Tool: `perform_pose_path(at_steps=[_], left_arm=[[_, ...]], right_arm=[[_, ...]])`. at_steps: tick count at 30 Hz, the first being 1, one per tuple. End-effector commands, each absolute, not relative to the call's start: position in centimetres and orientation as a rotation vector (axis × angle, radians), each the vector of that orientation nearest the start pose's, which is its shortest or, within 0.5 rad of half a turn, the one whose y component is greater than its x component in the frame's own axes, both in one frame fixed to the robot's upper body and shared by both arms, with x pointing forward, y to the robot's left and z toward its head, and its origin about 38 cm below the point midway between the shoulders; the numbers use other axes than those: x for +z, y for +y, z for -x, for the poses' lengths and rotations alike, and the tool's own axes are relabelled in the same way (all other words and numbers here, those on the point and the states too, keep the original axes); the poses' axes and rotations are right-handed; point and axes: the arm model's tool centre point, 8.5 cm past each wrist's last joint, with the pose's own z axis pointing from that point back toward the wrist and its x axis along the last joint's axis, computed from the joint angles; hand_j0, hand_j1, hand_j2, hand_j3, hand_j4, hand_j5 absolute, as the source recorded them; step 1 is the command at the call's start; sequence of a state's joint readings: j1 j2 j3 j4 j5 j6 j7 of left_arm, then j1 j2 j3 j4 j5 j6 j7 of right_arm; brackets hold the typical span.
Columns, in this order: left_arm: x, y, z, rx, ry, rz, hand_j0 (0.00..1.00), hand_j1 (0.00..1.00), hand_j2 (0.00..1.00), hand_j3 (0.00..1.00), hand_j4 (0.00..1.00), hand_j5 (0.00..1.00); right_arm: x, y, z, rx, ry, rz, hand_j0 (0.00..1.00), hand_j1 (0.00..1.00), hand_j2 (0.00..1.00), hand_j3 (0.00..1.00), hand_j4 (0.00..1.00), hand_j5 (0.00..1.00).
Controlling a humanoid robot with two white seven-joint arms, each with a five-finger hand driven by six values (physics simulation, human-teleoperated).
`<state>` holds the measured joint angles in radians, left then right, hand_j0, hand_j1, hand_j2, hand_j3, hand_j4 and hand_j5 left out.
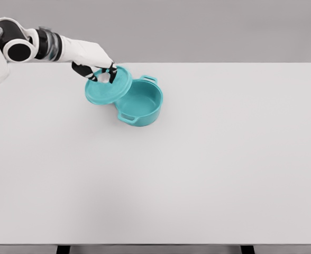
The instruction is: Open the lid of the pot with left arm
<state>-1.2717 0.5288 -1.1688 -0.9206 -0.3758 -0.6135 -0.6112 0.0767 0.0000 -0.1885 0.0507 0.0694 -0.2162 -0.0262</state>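
A teal pot (140,103) with two side handles stands on the white table (198,169), left of the middle and toward the back. Its inside shows, uncovered on the right. The matching teal lid (108,89) is tilted and shifted to the pot's upper left, overlapping the pot's left rim. My left hand (100,73) reaches in from the upper left, its dark fingers curled around the lid's top knob. The knob itself shows white between the fingers.
The table's far edge runs just behind the pot and the hand. Two dark table legs (63,249) show below the front edge.
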Motion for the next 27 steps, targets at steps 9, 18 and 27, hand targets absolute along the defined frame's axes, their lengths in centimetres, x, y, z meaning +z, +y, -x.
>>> perform_pose_path(at_steps=[9, 18, 27], left_arm=[[24.3, 31.0, -54.0, -2.236, -0.928, -0.498, 0.53, 0.53, 0.53, 0.53, 0.53, 0.53], [22.1, 31.3, -53.6, -2.240, -0.883, -0.470, 1.00, 1.00, 1.00, 1.00, 1.00, 1.00], [27.3, 35.1, -53.7, -1.970, -1.153, -0.505, 1.00, 1.00, 1.00, 1.00, 1.00, 1.00]], right_arm=[[-25.8, -27.3, 4.5, -0.117, -0.093, 0.124, 1.00, 1.00, 1.00, 1.00, 1.00, 1.00], [-25.8, -27.3, 4.5, -0.117, -0.093, 0.124, 1.00, 1.00, 1.00, 1.00, 1.00, 1.00], [-25.8, -27.3, 4.5, -0.117, -0.093, 0.124, 1.00, 1.00, 1.00, 1.00, 1.00, 1.00]])
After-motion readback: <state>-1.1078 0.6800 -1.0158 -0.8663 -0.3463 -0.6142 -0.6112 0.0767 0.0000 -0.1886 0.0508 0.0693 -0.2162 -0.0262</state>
